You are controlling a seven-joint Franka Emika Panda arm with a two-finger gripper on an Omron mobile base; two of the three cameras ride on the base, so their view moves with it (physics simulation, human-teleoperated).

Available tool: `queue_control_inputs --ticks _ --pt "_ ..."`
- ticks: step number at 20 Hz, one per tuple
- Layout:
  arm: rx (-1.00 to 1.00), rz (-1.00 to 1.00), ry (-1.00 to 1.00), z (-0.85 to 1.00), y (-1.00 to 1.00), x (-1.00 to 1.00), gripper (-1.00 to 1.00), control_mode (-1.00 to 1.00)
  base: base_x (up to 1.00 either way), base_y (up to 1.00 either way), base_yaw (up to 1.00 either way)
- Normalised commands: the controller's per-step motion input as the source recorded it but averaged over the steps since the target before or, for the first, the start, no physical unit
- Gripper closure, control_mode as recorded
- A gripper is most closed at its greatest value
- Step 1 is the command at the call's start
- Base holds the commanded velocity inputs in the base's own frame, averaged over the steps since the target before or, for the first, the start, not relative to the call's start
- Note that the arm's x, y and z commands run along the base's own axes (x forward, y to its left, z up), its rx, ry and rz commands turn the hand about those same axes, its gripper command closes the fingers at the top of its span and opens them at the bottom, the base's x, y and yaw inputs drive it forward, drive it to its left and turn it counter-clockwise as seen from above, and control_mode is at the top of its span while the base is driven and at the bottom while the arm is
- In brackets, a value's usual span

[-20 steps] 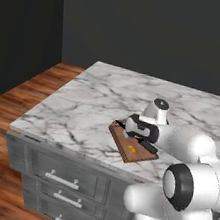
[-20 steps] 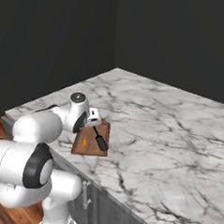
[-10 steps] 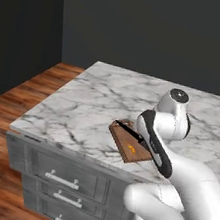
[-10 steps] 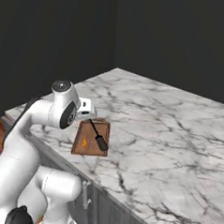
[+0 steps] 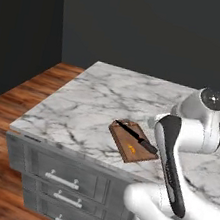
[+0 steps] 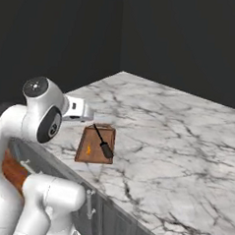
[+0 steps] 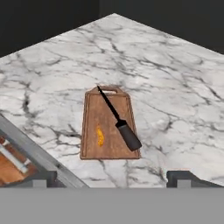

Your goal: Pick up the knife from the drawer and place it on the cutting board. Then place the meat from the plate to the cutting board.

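knife (image 7: 117, 120) and meat (image 7: 100, 135) on cutting board (image 7: 94, 149); gripper (image 7: 113, 178) wide

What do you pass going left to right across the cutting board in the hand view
Bare wood at the cutting board's left edge, then the meat, then the knife lying diagonally with its black handle toward the board's right corner.

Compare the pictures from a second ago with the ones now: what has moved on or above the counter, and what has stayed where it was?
The arm has lifted up and drawn back from the cutting board, leaving it uncovered. The gripper is open and holds nothing. The knife and the meat lie on the board as before, and the drawer fronts stay where they were.
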Motion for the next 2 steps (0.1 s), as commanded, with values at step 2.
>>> queue_control_inputs --ticks 2 --pt "0.09 -0.02 -0.04 1.00 -0.04 -1.00 -1.00 -1.00 0.00 0.00 0.00"
